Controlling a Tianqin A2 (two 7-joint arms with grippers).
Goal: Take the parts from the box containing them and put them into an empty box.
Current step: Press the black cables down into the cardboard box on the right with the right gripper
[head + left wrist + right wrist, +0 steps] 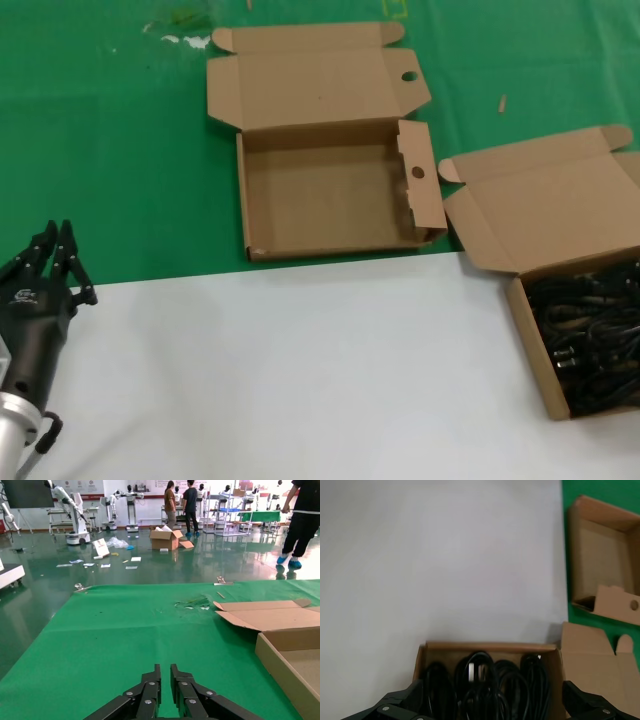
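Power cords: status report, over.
Left gripper shut, parked at table edge. Right gripper open above power cords in plain-lidded box. Holed-flap box empty. Nothing obstructing.

black cords (590, 335) in plain brown cardboard box (529, 335); green cloth (120, 150).

Empty box (330, 195) left of cord box (560, 290).

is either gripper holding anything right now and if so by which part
Nothing is held. The left gripper is shut and empty, off to the left. The right gripper is open above the power cords, not gripping one.
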